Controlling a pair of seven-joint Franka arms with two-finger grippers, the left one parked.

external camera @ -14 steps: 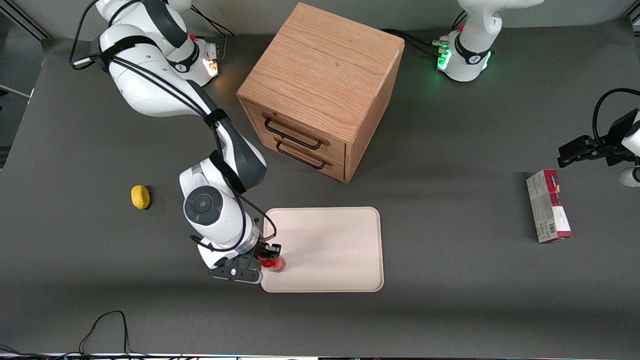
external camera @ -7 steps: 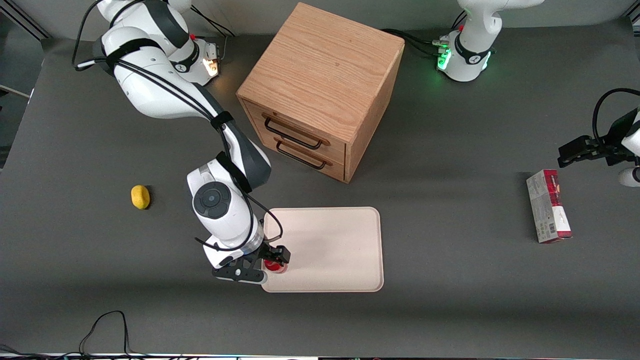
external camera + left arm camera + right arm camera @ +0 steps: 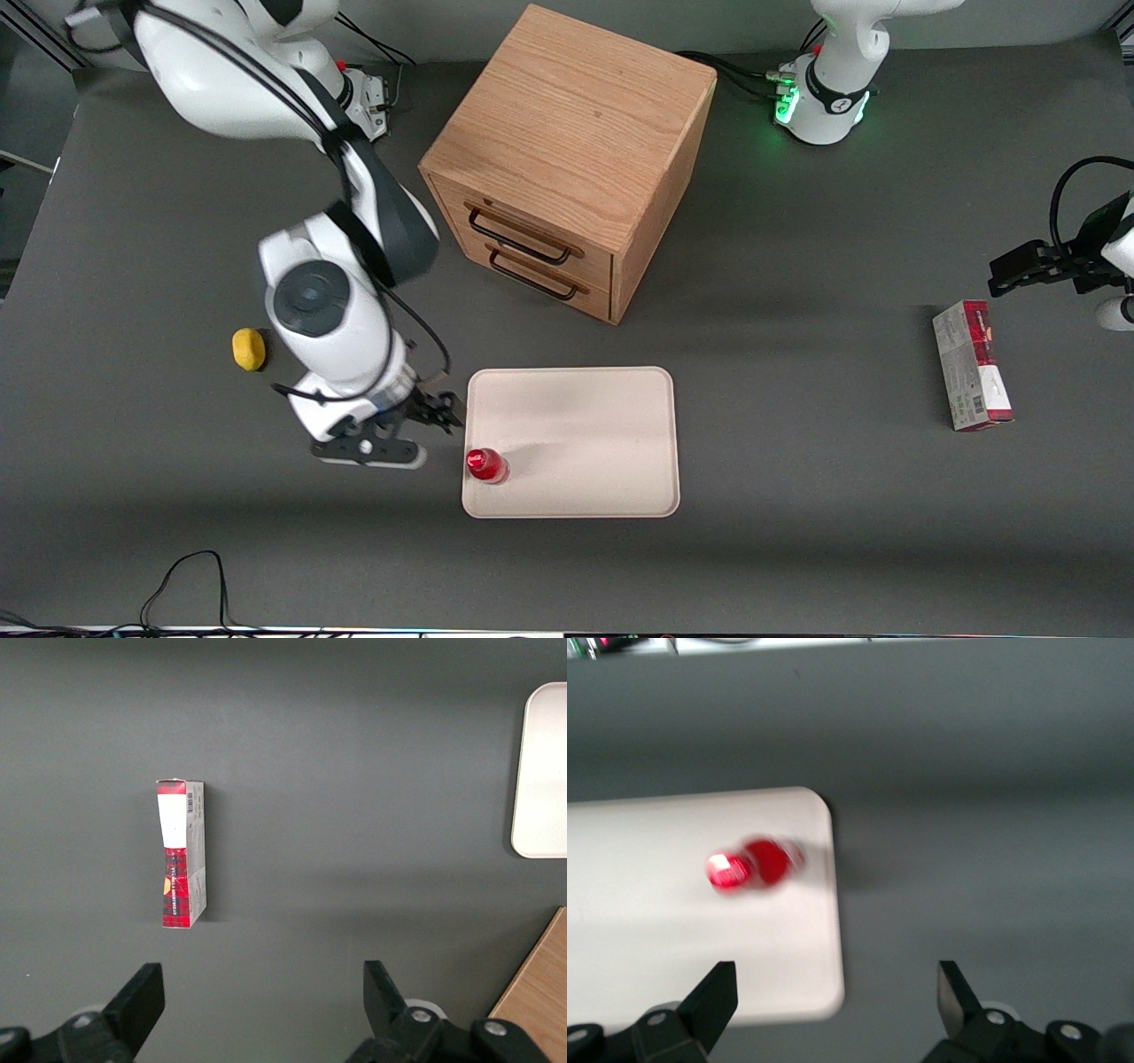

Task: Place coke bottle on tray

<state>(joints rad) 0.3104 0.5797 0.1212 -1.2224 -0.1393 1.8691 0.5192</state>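
Note:
The small red coke bottle [image 3: 486, 464] stands upright on the cream-white tray [image 3: 585, 425], near the tray's corner closest to the front camera and the working arm. It also shows in the right wrist view [image 3: 753, 865], standing on the tray [image 3: 647, 930]. My gripper [image 3: 440, 413] is open and empty, raised above the table beside the tray's edge, apart from the bottle and a little farther from the front camera than it. Its fingers [image 3: 713, 997] are spread wide over the tray's corner.
A wooden two-drawer cabinet [image 3: 571, 159] stands farther from the front camera than the tray. A yellow lemon-like lump [image 3: 249, 348] lies toward the working arm's end. A red-and-grey carton [image 3: 972, 365] lies toward the parked arm's end and shows in the left wrist view [image 3: 181, 853].
My gripper has let go of the bottle, opened, and pulled up and away from the tray toward the working arm's end. The bottle stays standing on the tray.

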